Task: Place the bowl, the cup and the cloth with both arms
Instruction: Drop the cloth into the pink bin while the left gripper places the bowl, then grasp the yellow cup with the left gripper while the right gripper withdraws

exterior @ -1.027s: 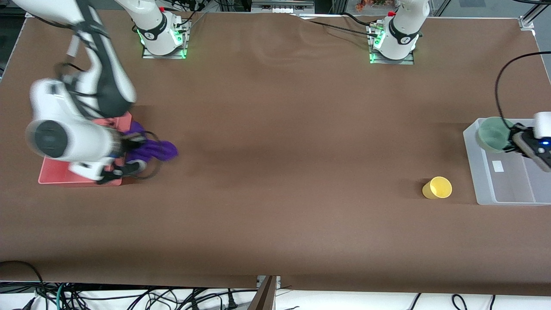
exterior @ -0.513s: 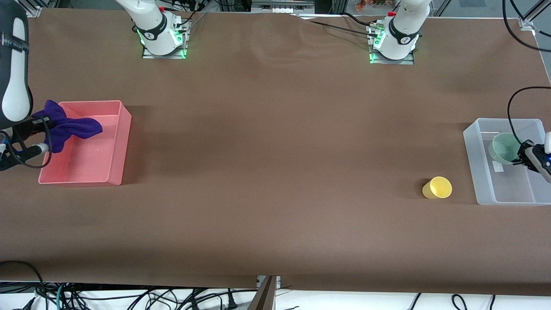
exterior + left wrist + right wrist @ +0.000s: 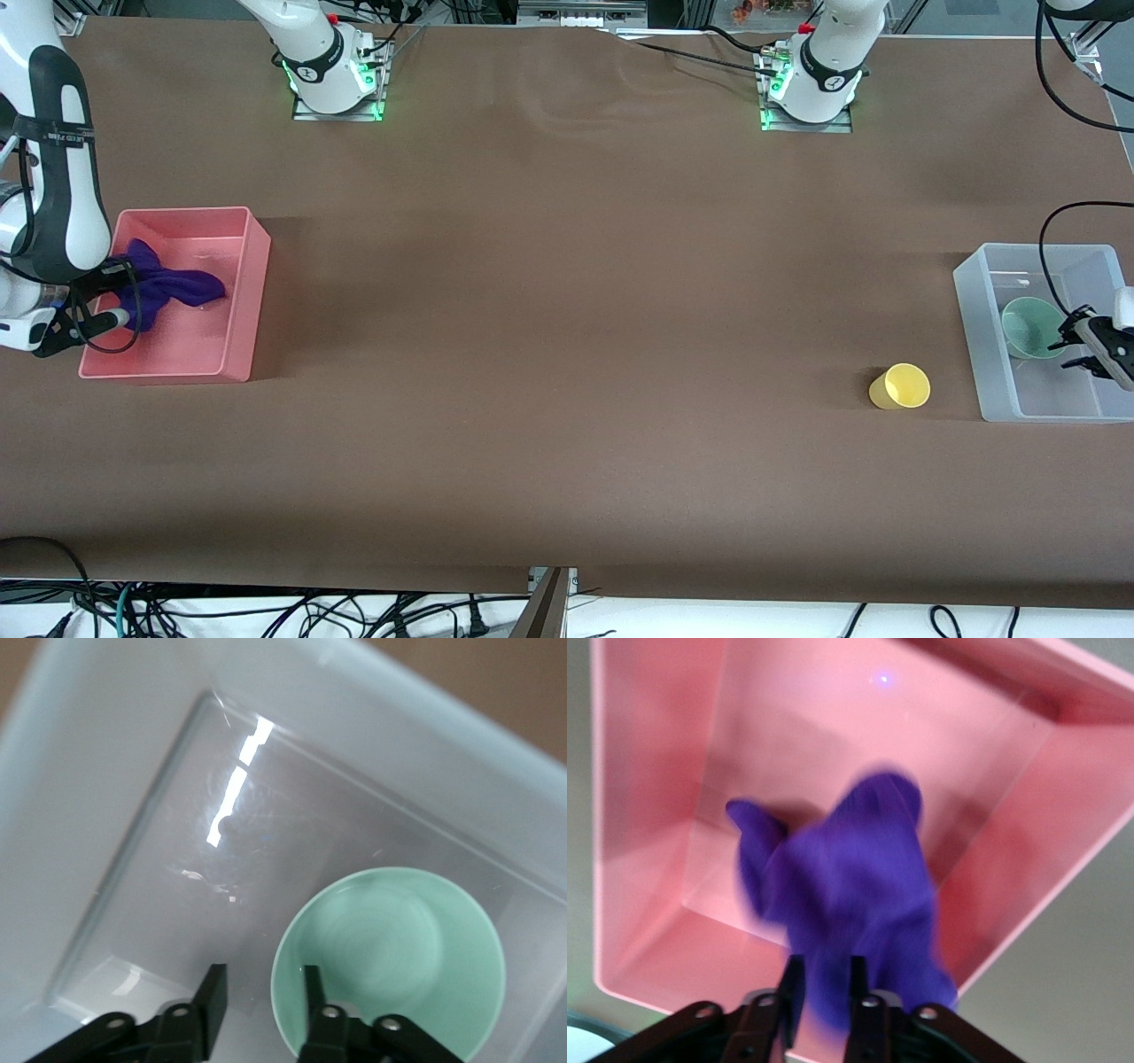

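The purple cloth (image 3: 170, 288) (image 3: 850, 877) hangs over the pink bin (image 3: 239, 292) at the right arm's end of the table. My right gripper (image 3: 108, 299) (image 3: 822, 988) is over that bin, fingers slightly parted, with the cloth's end blurred between them. The mint-green bowl (image 3: 1026, 326) (image 3: 399, 957) sits upright in the clear bin (image 3: 979, 354) at the left arm's end. My left gripper (image 3: 1069, 352) (image 3: 261, 997) is open and straddles the bowl's rim, one finger inside and one outside. The yellow cup (image 3: 900, 387) sits on the table beside the clear bin, toward the table's middle.
Both arm bases stand along the table's edge farthest from the front camera. Black cables (image 3: 1050, 239) hang by the left arm above the clear bin. Brown tabletop (image 3: 567, 354) stretches between the two bins.
The right gripper lowered the cloth over the pink bin and its fingers parted. The left gripper lowered the bowl onto the clear bin's floor and opened.
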